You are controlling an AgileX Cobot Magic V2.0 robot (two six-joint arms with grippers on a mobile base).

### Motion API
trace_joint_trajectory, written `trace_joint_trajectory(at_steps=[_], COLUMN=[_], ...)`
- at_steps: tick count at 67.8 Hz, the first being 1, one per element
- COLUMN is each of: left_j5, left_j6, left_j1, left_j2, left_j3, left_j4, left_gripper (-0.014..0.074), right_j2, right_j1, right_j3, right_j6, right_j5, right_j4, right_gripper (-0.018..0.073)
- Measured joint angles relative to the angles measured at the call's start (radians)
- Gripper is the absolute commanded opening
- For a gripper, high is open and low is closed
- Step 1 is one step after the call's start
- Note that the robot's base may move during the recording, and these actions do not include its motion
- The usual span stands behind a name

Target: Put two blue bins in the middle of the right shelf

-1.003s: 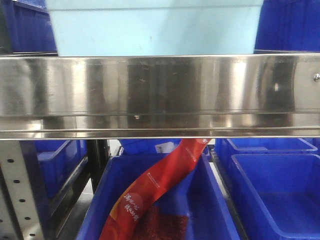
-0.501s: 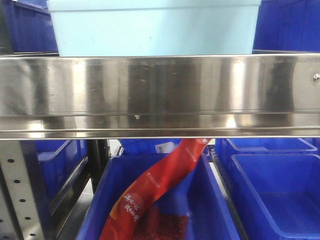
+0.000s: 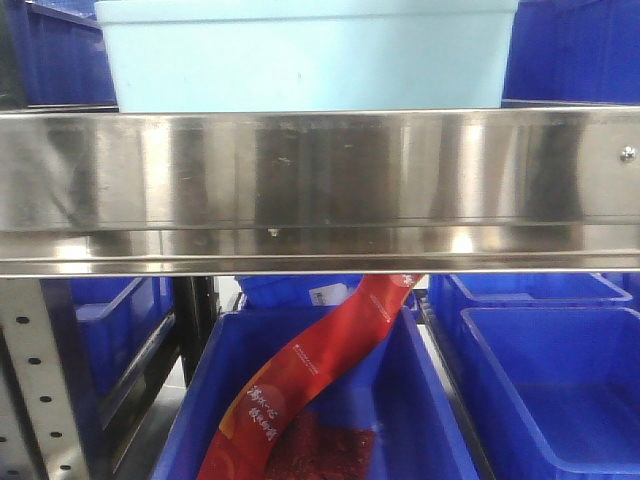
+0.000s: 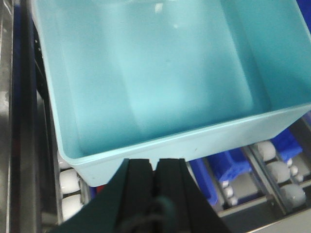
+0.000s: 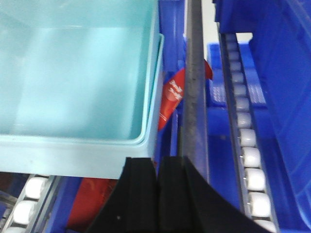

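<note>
Both hands, left [image 4: 155,170] and right [image 5: 157,167], are at the pale bin's [image 3: 310,55] outer wall.

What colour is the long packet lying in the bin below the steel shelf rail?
Red packet with pale lettering, clearest in the front-facing view.

Bright, even light throughout. The steel rail [image 3: 320,190] shows smeared vertical glare bands. Both wrist views are soft, their tools blurred dark at 6 o'clock.
</note>
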Motion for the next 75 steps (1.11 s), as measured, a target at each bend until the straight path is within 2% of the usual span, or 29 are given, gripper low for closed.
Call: trace_joint_trajectory(at_steps=[21,29,36,48,57,75], left_j5=[-0.458,-0.638,-0.729,-0.762,-0.750,-0.764], left_j6=[-0.019,-0.022,-0.023,-0.026,-0.026,-0.026], left_j1=[-0.002,-0.002,0.018,0.088,0.131,0.141], left_j2=[-0.305,-0.411,-0.501,-0.675,-0.815,-1.010], left_j3=[0.552,0.731,0.858,1.020,1.068,1.072], left_j4=[-0.002,-0.002,-0.002,0.000,0.002,0.004], left_gripper=[-0.0111,-0.0111,-0.0111,-0.0111,-0.0111,-0.0111], right_j2=[-0.234,-0.302,-0.357,-0.453,-0.534,-0.605], right_j1=[0.000,0.000,0.000,0.000,0.000,0.000], right_j3=[0.397,0.529,0.626,0.736,0.748,0.748], right_j6=[-0.007,-0.007,-0.007,-0.009,-0.009,-0.009], right_j5=[-0.404,-0.505,-0.545,-0.550,-0.552,-0.587], right_j4=[0.000,0.000,0.000,0.000,0.000,0.000], right_gripper=[-0.0163,-0.0163,-0.0163,-0.0163,-0.0163,-0.0163])
